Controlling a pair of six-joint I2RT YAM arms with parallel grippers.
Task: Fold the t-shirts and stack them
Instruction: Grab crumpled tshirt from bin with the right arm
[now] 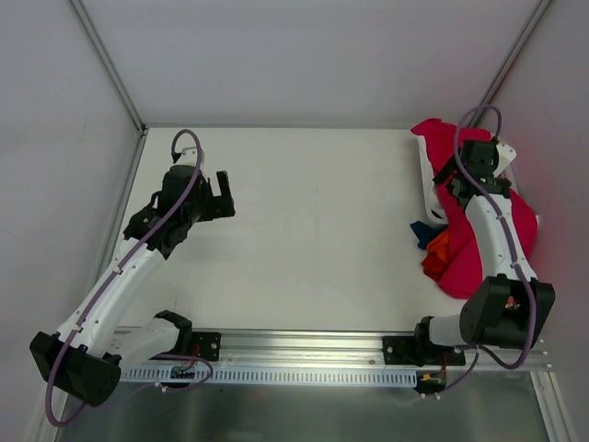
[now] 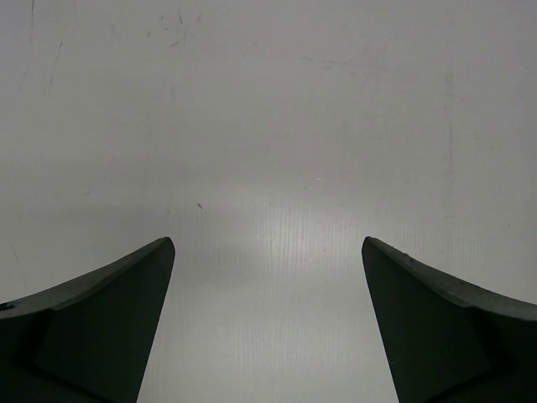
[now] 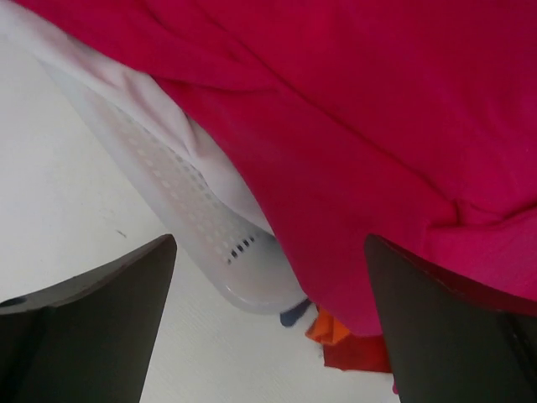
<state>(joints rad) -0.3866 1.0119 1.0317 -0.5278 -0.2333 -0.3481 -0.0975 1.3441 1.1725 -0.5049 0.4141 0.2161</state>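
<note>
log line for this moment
left gripper open over table | right gripper open over crimson t-shirt draped on basket | orange t-shirt peeking beneath | nothing folded

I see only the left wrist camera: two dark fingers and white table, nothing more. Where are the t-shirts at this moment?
Observer: The crimson t-shirt lies in a heap at the far right of the table, draped over a white perforated basket.
Operator: And the orange one?
Observer: Only a small piece of the orange t-shirt shows, under the near edge of the crimson heap.
Operator: Does the right arm hold any cloth?
Observer: No. The right fingers stand apart over the crimson cloth, with nothing gripped between them.
</note>
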